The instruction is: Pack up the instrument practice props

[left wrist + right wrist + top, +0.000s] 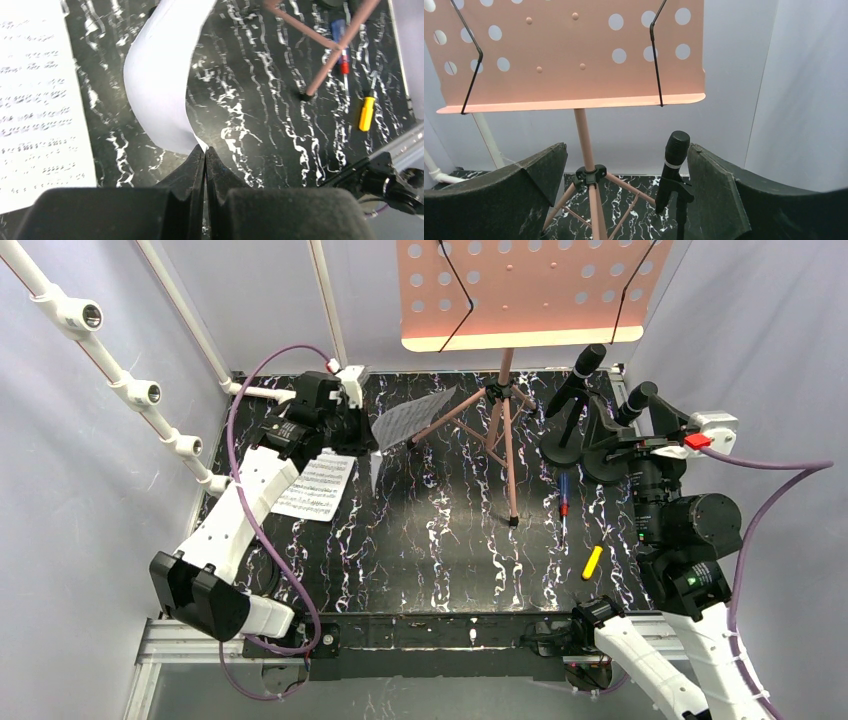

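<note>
The salmon-pink music desk [520, 290] stands at the back on thin tripod legs [500, 420]. One sheet-music page [315, 487] lies flat on the left. My left gripper [368, 445] is shut on the corner of a second, curled white page [410, 418], which hangs above the table. In the left wrist view the page [160, 85] rises from the closed left gripper [205, 150]. Two black microphones [575, 380] [635, 405] stand at the right on round bases [560, 452]. My right gripper [640, 440] is open beside them. A microphone [673, 167] stands just inside its right finger [714, 190].
A red-and-blue screwdriver [564, 502] and a yellow tool [592, 561] lie on the black marbled table [440, 540] at the right front. A white pipe frame [130, 390] runs along the left and back. White walls close in the left, back and right sides.
</note>
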`<state>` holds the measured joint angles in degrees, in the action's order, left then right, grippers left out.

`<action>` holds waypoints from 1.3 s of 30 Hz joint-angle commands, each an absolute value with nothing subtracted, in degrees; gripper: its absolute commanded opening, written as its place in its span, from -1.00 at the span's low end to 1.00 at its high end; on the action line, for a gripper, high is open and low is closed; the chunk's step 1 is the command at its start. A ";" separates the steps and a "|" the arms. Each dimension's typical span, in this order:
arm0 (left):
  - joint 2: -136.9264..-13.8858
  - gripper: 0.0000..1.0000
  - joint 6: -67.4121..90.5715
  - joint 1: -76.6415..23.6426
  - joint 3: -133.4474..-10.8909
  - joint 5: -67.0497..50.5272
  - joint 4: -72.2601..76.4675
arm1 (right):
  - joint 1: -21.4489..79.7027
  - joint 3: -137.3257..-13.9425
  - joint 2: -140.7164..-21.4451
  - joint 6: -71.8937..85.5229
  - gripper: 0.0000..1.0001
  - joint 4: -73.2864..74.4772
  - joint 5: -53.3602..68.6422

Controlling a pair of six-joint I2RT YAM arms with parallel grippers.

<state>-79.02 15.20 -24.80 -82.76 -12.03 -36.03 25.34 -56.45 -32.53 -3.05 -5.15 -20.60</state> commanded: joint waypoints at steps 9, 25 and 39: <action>-78.04 -1.00 18.24 -11.00 -75.20 -15.31 -37.61 | 26.54 -54.52 -31.84 -3.78 0.97 -4.84 -21.74; -82.17 -1.00 9.40 -7.78 -77.93 -0.96 -46.70 | 29.34 -53.22 -30.70 -6.10 0.97 -5.27 -23.87; -88.94 -1.00 -4.13 -7.56 -79.53 16.72 -48.16 | 30.16 -53.43 -30.48 -6.86 0.97 -4.53 -24.70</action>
